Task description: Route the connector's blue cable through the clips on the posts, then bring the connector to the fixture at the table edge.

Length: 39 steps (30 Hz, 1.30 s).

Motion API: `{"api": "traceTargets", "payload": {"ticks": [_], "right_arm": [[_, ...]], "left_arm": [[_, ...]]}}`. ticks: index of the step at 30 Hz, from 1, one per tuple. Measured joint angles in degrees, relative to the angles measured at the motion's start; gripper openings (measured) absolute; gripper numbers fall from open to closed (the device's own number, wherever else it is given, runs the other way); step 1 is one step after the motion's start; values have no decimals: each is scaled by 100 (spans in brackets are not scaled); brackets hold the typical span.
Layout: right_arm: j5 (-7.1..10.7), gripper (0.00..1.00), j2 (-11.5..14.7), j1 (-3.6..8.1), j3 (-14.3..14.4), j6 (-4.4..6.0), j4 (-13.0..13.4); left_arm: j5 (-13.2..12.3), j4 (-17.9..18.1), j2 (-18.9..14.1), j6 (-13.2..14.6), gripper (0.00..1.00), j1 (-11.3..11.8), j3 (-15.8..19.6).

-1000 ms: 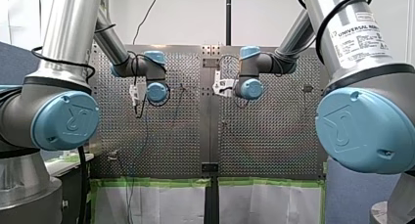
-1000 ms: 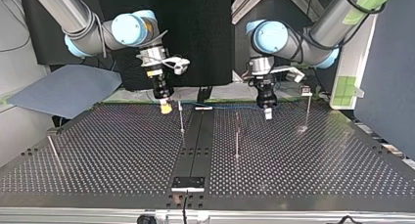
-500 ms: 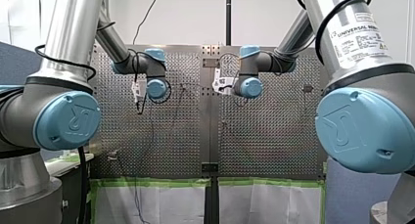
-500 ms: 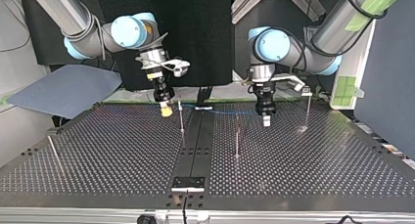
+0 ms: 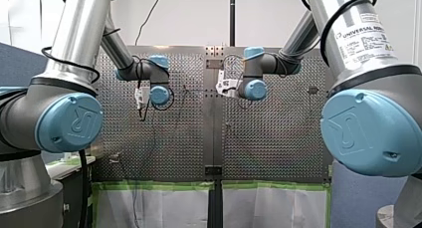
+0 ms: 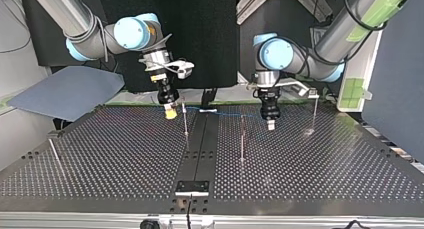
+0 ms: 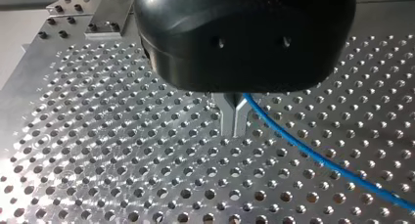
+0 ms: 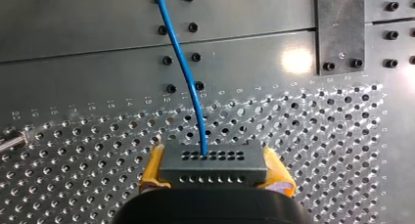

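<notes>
Connector (image 8: 214,166): clamped between the right pincer (image 6: 170,112) yellow pads, so it can be carried.
Cable (image 7: 313,158): pinched in the closed left pincer (image 7: 234,128) (apparently), stretched taut for threading at the posts (image 6: 185,120).

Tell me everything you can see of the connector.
The connector is a small grey block, metal by its look, with rows of small holes on two faces. It sits level, clamped between the yellow pads of my right gripper, over the perforated table. The blue cable leaves one hole in its far face and runs ahead of the gripper.
</notes>
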<state>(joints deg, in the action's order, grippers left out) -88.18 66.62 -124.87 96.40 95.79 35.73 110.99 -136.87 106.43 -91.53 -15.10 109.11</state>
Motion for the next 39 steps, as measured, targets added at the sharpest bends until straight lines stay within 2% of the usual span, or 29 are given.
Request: {"api": "traceTargets", "payload": {"ticks": [8,12,32,39], "right_arm": [[13,0,-10,10,-1,3,1],[78,0,-12,2,-1,3,-15],[133,0,-14,-3,-2,-10,-97],[146,0,-13,17,-15,-6,-106]], "left_arm": [[-23,-50,-2,-14,0,51,-62],[-11,-133,-3,-27,0,57,-58],[23,-704,-12,13,0,-49,-26],[31,-757,-106,12,0,-72,25]]}}
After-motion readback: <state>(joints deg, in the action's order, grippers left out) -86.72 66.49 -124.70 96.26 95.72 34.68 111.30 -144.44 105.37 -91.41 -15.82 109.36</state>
